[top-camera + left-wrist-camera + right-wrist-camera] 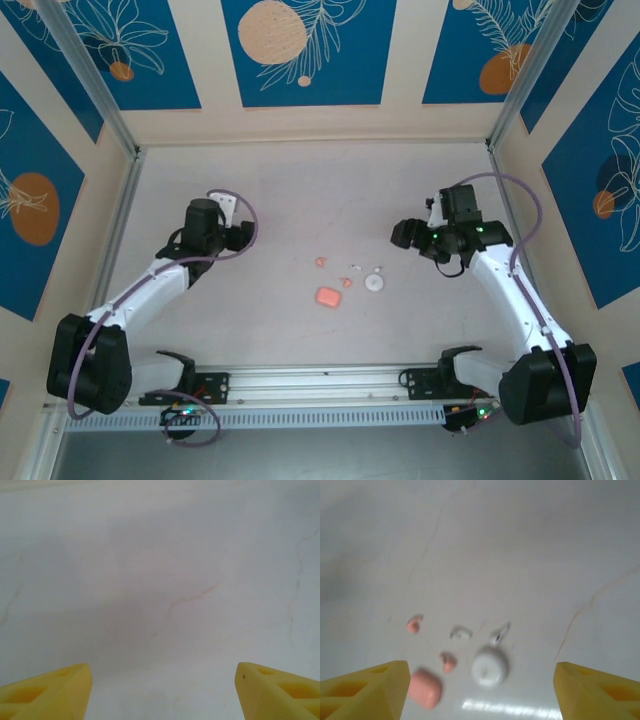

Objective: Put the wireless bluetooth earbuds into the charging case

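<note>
Both hands released, empty. Left hand (164, 672): jaws apart over bare white surface (165, 580), well apart from parts. Right hand (480, 672): jaws apart, facing cluster.

Small glossy salmon-pink rounded charging case (328, 297) lies mid-surface. Two tiny salmon-pink earbuds (320, 262) loose just beyond it, flat white round disc (374, 283) near.

Lid state unclear.

Risks:
- broad yellow fingers (365, 690) flick tiny bud away
- glossy case skids when pressed
- white disc pinched by mistake
</note>
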